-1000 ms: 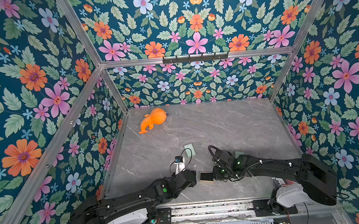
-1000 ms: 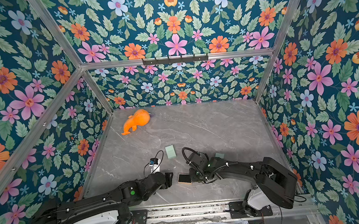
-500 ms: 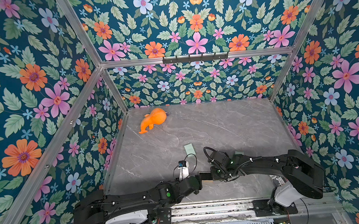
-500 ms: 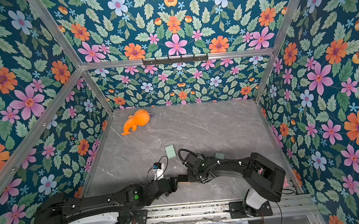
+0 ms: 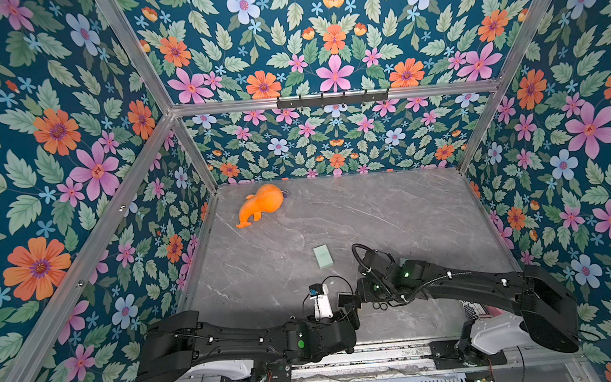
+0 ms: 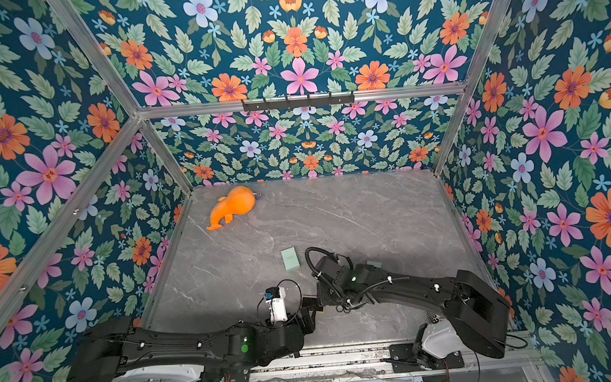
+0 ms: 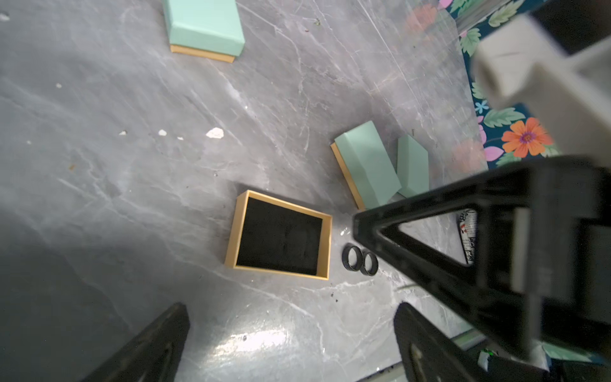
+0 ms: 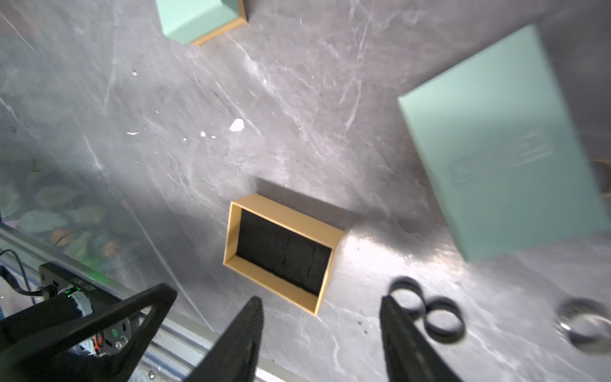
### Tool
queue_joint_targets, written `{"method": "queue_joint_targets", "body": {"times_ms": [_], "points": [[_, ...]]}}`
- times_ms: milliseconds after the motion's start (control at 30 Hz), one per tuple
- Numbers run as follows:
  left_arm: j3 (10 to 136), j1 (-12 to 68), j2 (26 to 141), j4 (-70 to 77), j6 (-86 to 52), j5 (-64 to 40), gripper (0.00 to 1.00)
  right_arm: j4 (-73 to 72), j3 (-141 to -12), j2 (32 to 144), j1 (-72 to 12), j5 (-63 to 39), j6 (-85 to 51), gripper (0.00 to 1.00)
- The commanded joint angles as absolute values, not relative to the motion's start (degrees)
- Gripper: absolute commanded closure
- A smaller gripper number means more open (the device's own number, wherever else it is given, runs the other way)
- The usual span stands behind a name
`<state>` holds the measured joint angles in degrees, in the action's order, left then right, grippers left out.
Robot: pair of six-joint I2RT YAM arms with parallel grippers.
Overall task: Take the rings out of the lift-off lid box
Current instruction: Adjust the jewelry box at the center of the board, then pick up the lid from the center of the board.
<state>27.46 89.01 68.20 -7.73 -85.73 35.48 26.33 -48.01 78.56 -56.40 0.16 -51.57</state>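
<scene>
the left jaws are being held spread wide and empty above the counter (image 7: 99,165). the right jaws are being held apart too, pinching nothing. two black rings (image 7: 360,259) are being seen lying on the counter, touching each other, just beside the open gold-walled box (image 7: 279,236). a silvery ring (image 8: 585,324) is lying near them, below a mint lid (image 8: 506,172).

The open tan cardboard box base with black lining (image 7: 279,236) sits near centre on the grey marble-look table (image 5: 373,212), two small black rings (image 7: 360,261) just right of it, a closed mint-green box (image 5: 323,256) behind, an orange plush toy (image 5: 260,204) far left.
</scene>
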Motion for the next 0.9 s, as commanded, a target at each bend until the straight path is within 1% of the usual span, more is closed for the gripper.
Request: {"method": "queue_joint_targets", "body": {"times_ms": [0,133,233,267,433,467,500,633,867], "points": [[27.1,89.2,69.5,-5.0,-89.5,38.1,0.01,31.5,-46.9,75.2,-54.1,2.5,-50.4,0.36],[24.8,89.2,69.7,0.0,-90.4,38.8,0.01,34.0,-43.3,68.7,-47.3,0.5,-48.2,0.30],[24.8,89.2,70.2,1.2,-90.7,39.6,0.01,37.5,-42.0,64.6,-42.6,1.7,-45.3,0.21],[25.0,89.3,70.5,1.4,-90.7,39.7,0.01,38.1,-41.6,63.7,-40.8,1.5,-44.6,0.18],[25.3,89.3,72.6,3.6,-92.7,39.7,0.01,39.7,-39.5,61.3,-29.7,-2.1,-39.2,0.10],[25.1,89.4,72.8,4.3,-93.3,39.7,0.01,39.5,-39.1,61.0,-28.1,-2.8,-38.5,0.10],[25.0,89.5,73.2,4.9,-94.0,39.7,0.01,39.2,-38.7,60.8,-26.5,-3.3,-37.8,0.07],[24.8,89.7,74.2,6.7,-95.7,39.3,0.01,37.9,-38.4,62.3,-23.7,-3.6,-35.6,0.05],[25.7,89.9,75.3,6.4,-96.6,39.3,0.01,35.5,-40.3,69.1,-23.3,-3.0,-34.2,0.05]]}}
